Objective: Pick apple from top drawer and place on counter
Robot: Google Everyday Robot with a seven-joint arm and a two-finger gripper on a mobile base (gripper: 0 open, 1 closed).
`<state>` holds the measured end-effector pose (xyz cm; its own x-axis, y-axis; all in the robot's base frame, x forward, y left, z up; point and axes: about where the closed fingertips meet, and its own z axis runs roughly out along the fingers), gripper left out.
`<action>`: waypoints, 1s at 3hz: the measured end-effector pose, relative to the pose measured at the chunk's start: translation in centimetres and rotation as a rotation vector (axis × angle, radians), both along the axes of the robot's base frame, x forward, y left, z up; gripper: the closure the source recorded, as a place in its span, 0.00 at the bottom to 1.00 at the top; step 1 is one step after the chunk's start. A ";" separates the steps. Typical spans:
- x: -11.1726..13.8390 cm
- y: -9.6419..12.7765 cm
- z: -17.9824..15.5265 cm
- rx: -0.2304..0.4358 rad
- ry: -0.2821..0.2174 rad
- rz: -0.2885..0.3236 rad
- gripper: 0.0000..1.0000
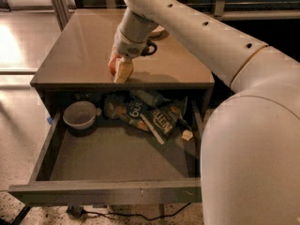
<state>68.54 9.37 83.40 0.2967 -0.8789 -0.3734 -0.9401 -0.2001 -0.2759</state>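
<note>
One step left: end effector (119, 69) releases the apple (112, 65) at the bench (84, 55) front edge, 12 o'clock of the top drawer (108, 191). Placing step; next, lift off.

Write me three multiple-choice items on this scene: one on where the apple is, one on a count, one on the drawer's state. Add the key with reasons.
1. Where is the apple?
A. In the bowl
B. At the counter's front edge, at the gripper
C. On the floor

2. How many bowls lie in the top drawer?
A. One
B. Two
C. Three

3. What state is the top drawer in?
A. Closed
B. Removed from the cabinet
C. Pulled open

Key:
1 B: the gripper is down on the counter near its front edge, with the red apple showing beside its fingers.
2 A: a single pale bowl sits at the drawer's back left, next to the snack bags.
3 C: the top drawer juts out toward the camera, its inside in view.
</note>
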 end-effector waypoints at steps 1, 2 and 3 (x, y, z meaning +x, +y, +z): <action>0.0 0.0 0.0 0.000 0.000 0.000 0.31; 0.0 0.0 0.0 0.000 0.000 0.000 0.00; 0.0 0.0 0.0 0.000 0.000 0.000 0.00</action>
